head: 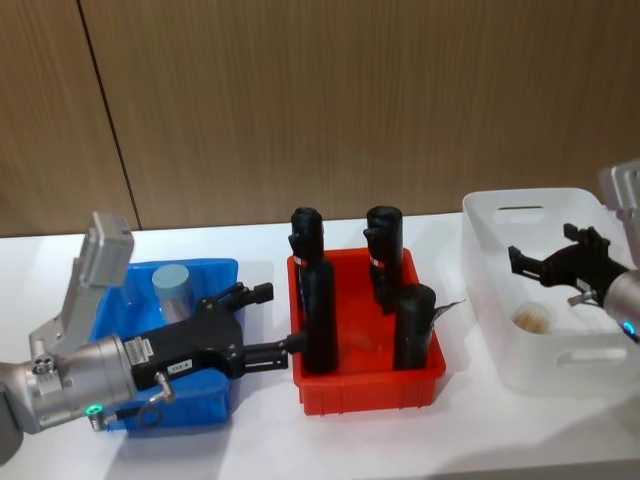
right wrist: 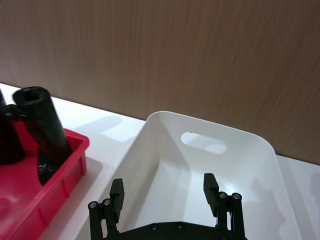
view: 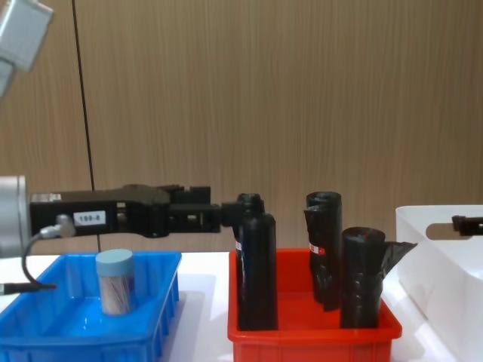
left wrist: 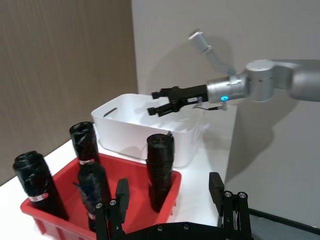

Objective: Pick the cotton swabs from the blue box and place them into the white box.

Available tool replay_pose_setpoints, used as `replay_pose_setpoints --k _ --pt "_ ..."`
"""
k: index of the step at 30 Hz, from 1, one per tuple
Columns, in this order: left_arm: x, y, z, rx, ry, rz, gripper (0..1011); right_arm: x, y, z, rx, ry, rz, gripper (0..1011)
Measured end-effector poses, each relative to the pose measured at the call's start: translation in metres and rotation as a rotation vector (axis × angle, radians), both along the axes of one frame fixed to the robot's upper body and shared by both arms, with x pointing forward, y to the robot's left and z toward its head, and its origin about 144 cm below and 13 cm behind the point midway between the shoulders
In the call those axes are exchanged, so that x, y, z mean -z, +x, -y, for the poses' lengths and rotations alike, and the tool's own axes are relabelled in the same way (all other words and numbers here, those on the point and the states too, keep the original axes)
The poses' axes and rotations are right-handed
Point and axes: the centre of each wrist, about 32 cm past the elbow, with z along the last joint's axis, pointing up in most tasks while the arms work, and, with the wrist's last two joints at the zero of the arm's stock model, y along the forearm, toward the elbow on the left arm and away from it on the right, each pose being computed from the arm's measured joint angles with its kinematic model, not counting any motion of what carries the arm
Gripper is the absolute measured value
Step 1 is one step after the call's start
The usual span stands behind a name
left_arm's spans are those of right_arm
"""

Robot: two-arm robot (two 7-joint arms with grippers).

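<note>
One jar of cotton swabs [head: 172, 290] with a pale blue lid stands upright in the blue box [head: 215, 272], also seen from the side as the jar [view: 115, 281] in the blue box [view: 158, 298]. My left gripper [head: 280, 318] hovers over the blue box's right side, pointing at the red bin, open and empty; its fingers [left wrist: 121, 200] frame one of the black rolls. Above the white box [head: 485, 300], my right gripper [head: 530, 260] hangs open and empty. Another swab jar [head: 533, 320] lies on the white box's floor. The white box [right wrist: 165, 122] spreads under the right gripper [right wrist: 163, 190].
A red bin [head: 360, 385] with several tall black rolls [head: 318, 310] stands between the two boxes, close to the left gripper's tips. The white table [head: 400, 440] runs to a wood-panelled wall behind.
</note>
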Motion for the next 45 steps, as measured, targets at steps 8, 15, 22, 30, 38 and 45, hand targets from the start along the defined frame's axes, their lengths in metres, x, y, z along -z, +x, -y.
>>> replay_pose_setpoints --k 8,15,22,30,38,45 --pt "0.003 -0.007 0.013 -0.080 0.026 0.022 1004 0.007 -0.020 -0.015 -0.016 0.018 0.037 1002" --pt "0.006 -0.012 0.024 -0.145 0.045 0.041 1004 0.012 -0.038 -0.027 -0.029 0.037 0.067 1002" --pt "0.009 -0.019 0.036 -0.216 0.063 0.066 1004 0.015 -0.057 -0.039 -0.041 0.059 0.095 1002" --pt "0.011 -0.026 0.047 -0.288 0.076 0.094 1004 0.016 -0.078 -0.051 -0.051 0.089 0.126 1002" --pt "0.014 -0.034 0.060 -0.366 0.085 0.126 1004 0.016 -0.102 -0.064 -0.060 0.126 0.157 1002" --pt "0.015 -0.042 0.070 -0.430 0.090 0.154 1004 0.014 -0.123 -0.074 -0.065 0.161 0.183 1002"
